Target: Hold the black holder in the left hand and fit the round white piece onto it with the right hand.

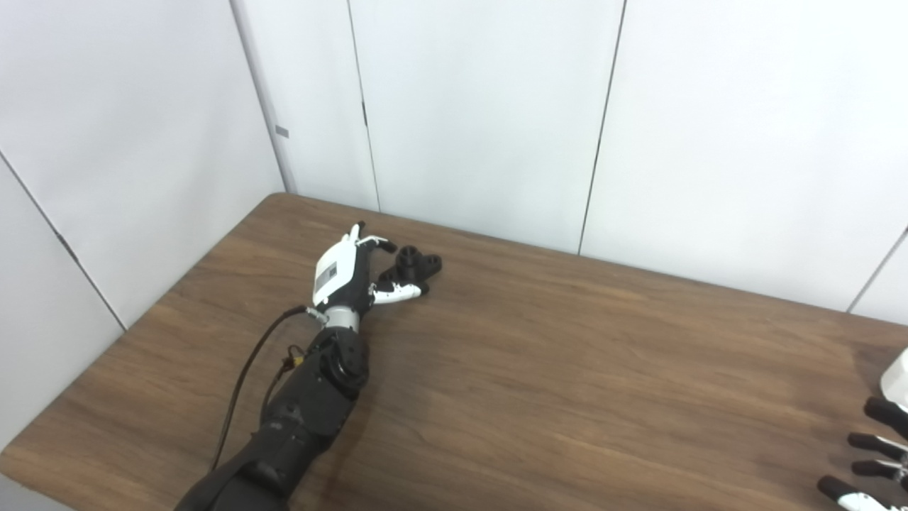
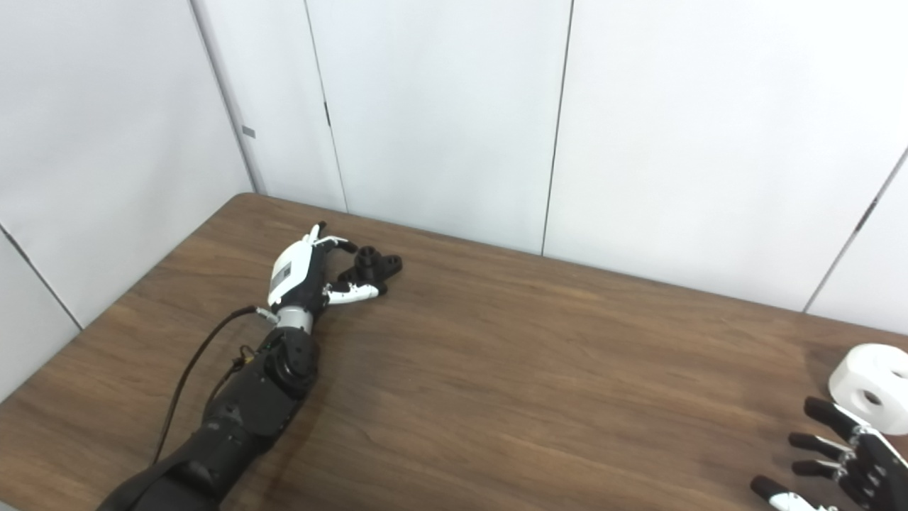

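The black holder (image 1: 416, 267) lies on the brown table (image 1: 567, 369) at the far left, a short post rising from its flat lobed base. My left hand (image 1: 347, 273) is reached out beside it, open, with fingers and thumb spread on either side of the holder's near end. The round white piece (image 2: 874, 387), a thick disc with a centre hole, rests on the table at the far right. My right hand (image 2: 840, 461) hovers just in front of it at the lower right corner, open with fingers spread, apart from the piece.
White wall panels (image 1: 468, 113) stand close behind the table's far edge and along its left side. A black cable (image 1: 241, 383) loops from the left wrist over the tabletop.
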### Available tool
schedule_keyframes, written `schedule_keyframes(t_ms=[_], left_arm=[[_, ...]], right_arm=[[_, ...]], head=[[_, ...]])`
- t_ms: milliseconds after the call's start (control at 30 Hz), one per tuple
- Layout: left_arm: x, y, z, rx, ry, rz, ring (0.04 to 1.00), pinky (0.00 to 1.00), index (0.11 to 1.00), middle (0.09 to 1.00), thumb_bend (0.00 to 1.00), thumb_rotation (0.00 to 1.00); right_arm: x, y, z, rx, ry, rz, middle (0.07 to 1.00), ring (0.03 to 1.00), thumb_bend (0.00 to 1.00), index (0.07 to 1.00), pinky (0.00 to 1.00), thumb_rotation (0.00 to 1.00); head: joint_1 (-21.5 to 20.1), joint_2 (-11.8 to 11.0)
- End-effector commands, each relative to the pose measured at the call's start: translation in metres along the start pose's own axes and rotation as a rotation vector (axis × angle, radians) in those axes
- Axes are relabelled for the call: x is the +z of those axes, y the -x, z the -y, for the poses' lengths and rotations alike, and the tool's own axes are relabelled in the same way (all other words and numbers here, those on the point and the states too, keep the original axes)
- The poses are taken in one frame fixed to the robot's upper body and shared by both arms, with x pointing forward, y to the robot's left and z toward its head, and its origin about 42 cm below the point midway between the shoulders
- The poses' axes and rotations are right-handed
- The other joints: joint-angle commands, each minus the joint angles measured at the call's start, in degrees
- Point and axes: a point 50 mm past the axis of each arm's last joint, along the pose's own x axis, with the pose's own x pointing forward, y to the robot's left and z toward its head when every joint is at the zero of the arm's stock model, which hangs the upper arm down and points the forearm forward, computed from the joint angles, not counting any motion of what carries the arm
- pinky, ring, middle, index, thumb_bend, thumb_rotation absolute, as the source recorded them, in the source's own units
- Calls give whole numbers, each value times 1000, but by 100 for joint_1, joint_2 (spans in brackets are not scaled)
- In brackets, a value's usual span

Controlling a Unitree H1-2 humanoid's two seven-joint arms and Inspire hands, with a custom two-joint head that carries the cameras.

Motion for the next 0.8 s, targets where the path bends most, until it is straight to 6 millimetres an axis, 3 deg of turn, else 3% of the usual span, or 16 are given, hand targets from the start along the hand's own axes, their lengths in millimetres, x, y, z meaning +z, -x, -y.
schedule_keyframes(t_ms=[0, 333, 533, 633, 667, 767], left_arm=[[-10, 9, 14, -57, -32, -74, 1000, 900, 717, 1000, 907, 141], [-12, 10, 18, -84, -9, -84, 1000, 937, 701, 1000, 900, 131], [-14, 10, 21, -143, 6, -101, 1000, 994, 645, 1000, 885, 161], [-15, 10, 24, -182, 25, -103, 1000, 1000, 592, 979, 860, 128], [-15, 10, 24, -191, 27, -104, 1000, 1000, 532, 974, 662, 93], [-16, 9, 26, -223, -9, -112, 1000, 1000, 490, 956, 540, 68]], right_arm=[[15, -8, 9, -9, 17, 84, 809, 681, 733, 751, 540, 96], [16, -7, 9, -11, 11, 85, 805, 676, 737, 745, 544, 110], [17, -7, 9, -13, 17, 80, 813, 679, 738, 752, 550, 126], [18, -7, 9, -19, 29, 84, 807, 670, 725, 753, 554, 103], [18, -7, 9, -20, 31, 83, 804, 668, 724, 752, 556, 104], [19, -6, 9, -23, 33, 83, 803, 665, 718, 753, 554, 98]], head=[[-4, 4], [-30, 43], [-37, 55], [-37, 55], [-36, 69], [-36, 69]])
